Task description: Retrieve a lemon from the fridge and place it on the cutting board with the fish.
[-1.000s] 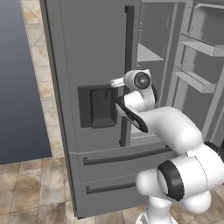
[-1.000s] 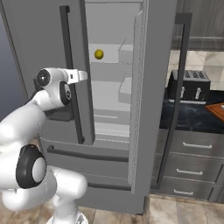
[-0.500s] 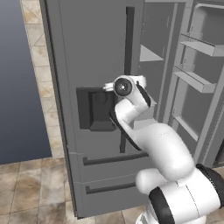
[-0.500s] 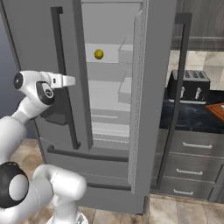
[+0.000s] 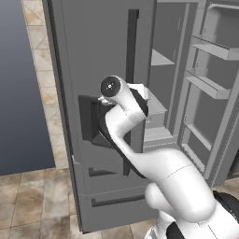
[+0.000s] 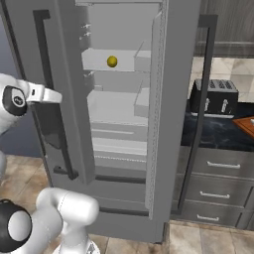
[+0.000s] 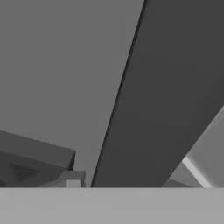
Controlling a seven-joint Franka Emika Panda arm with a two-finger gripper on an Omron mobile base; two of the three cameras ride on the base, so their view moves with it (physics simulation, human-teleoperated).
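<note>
Right base view gives you the clearest read: the fridge (image 6: 124,99) has its right door swung wide, and the lemon (image 6: 112,61) sits alone on an upper pale shelf inside, toward the back. Your gripper (image 6: 52,96) is at the far left of that view, level with the long dark handle (image 6: 49,99) of the partly open left door and right at it. The fingertips themselves are hidden against the door, so go by the jaws being nearly closed; you cannot tell from these pictures whether they pinch the handle or anything at all.

You are, by my reading, in the door-opening step, with the lemon not yet reached. It lies well apart from the jaws, higher than them and off to their right, past the edge of the left door and deep on its shelf.

Once that door is open wide enough, you need to pull the hand clear of that handle, spread the fingers, then swing right and up into the open compartment. Watch the door edge and the shelf lip as you go in; a smooth round fruit will roll if you nudge it.
</note>
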